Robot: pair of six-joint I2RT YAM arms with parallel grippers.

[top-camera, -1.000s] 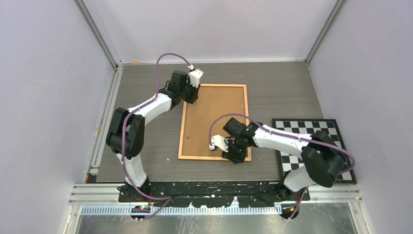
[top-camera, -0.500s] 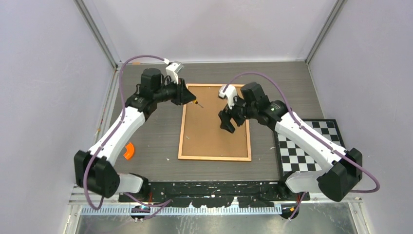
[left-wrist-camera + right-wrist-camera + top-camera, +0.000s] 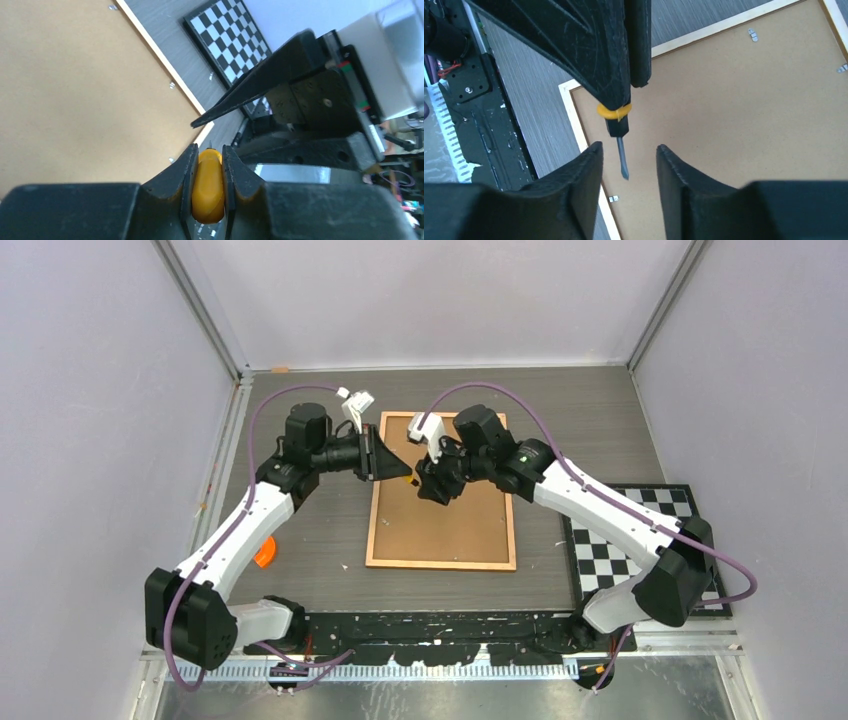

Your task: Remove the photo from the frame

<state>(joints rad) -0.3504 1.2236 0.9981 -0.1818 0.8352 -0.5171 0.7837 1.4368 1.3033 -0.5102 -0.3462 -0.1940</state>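
The frame (image 3: pixel 441 532) lies face down on the table, its plain brown board back up inside a thin wooden border. The photo is hidden under that board. My left gripper (image 3: pixel 398 471) hovers over the frame's left part, shut on the yellow handle of a small screwdriver (image 3: pixel 209 184). My right gripper (image 3: pixel 428 486) faces it from the right and is open. In the right wrist view the screwdriver's blade (image 3: pixel 622 159) points into the gap of the right gripper (image 3: pixel 626 151), touching neither finger. Small metal tabs (image 3: pixel 752 34) sit along the frame's inner edge.
A black-and-white checkered mat (image 3: pixel 640 540) lies at the right of the table under the right arm. A small orange object (image 3: pixel 263 552) sits at the left near the left arm. Grey walls close in on three sides.
The right gripper has travelled from the frame's lower edge up and left until it faces the left gripper. The left gripper has come off the frame's top-left corner, over the board, with the screwdriver.
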